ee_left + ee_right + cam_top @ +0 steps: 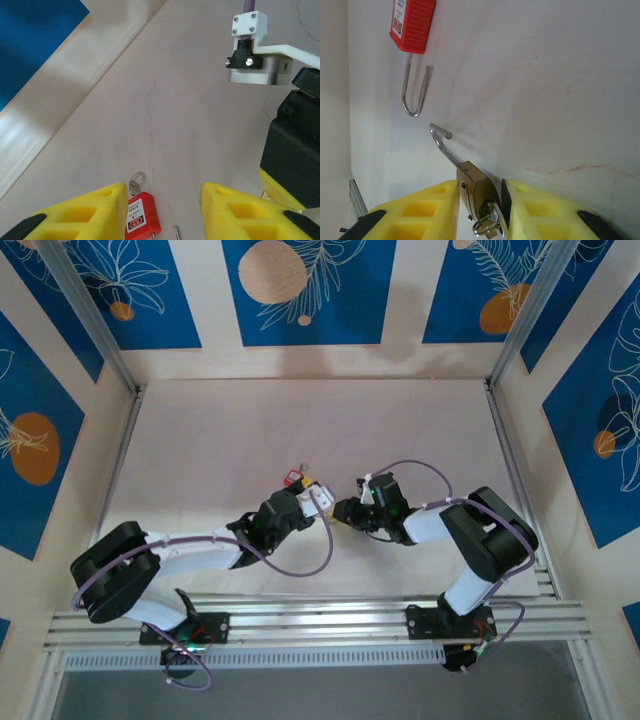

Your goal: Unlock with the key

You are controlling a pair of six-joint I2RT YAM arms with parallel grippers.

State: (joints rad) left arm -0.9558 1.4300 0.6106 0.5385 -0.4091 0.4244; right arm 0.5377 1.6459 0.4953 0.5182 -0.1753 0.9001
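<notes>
The key (496, 220) sits between the fingers of the right gripper (482, 187), back toward the wrist. Only its pale head shows, with a key ring (481, 229) hanging from it, and it appears to be seated in the base of the brass padlock (476, 192). The right jaws stand on either side of the brass body, one side close against it and a dark sliver showing at the other; I cannot tell whether they are pinching it. The lock's steel shackle (442, 145) reaches out past the fingertips with one end free, so the lock looks sprung. The key should handle as a light, stiff, thin sliver of smooth metal that slips or twists easily in a loose pinch. I would take it across the flat faces of the head, not by the ring, which would merely swing. The left gripper (162, 192) has its fingers parted, bare table showing between them and nothing seen in their hold. A red padlock (142, 220) lies flat just inside its left finger. The table (300, 420) is pale, matte and level, with faint hairline marks. Cream walls with blue leaf-print panels (300, 290) close in on three sides, and an aluminium rail (320, 620) runs behind the wrists, so there is little room.
</notes>
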